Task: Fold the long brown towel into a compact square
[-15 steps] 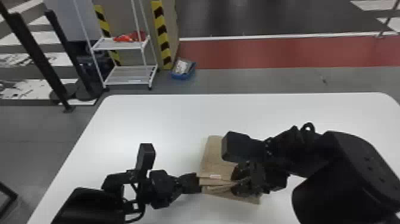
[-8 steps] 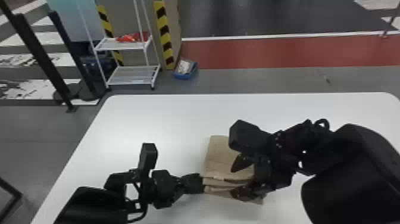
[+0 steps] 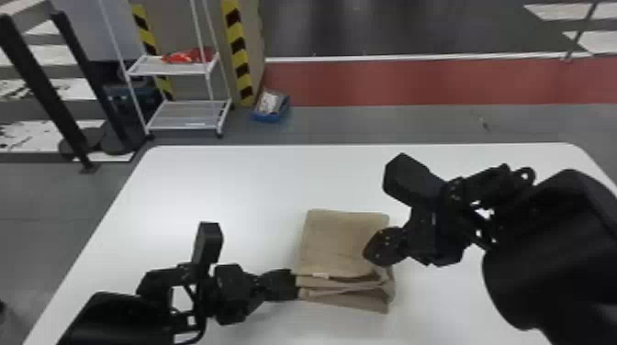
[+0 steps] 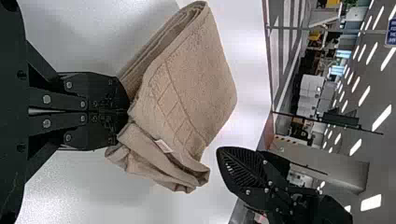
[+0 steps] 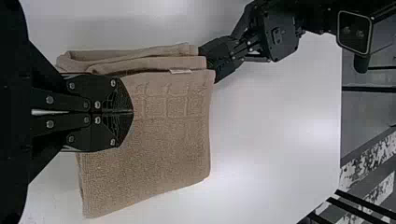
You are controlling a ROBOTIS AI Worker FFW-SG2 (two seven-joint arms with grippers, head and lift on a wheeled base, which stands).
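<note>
The brown towel (image 3: 344, 238) lies folded in layers on the white table, its near edge showing several loose folds and a small white tag. My left gripper (image 3: 296, 284) is shut on the towel's near left edge; the left wrist view has that gripper (image 4: 127, 112) closed over the layers of the towel (image 4: 196, 84). Over the towel's right side is my right gripper (image 3: 371, 254). Seen from the right wrist, the right gripper (image 5: 132, 112) is shut with its tips together above the top layer of the towel (image 5: 163, 135), nothing visible between them.
The white table (image 3: 220, 192) extends around the towel on all sides. Beyond its far edge stand a white shelf rack (image 3: 183, 114) and a blue bin (image 3: 271, 108) on the floor, with black posts (image 3: 46, 91) at the left.
The right gripper has drawn up and back from the towel's near folds and its fingers have closed, uncovering more of the towel. My left gripper has stayed at the left edge.
</note>
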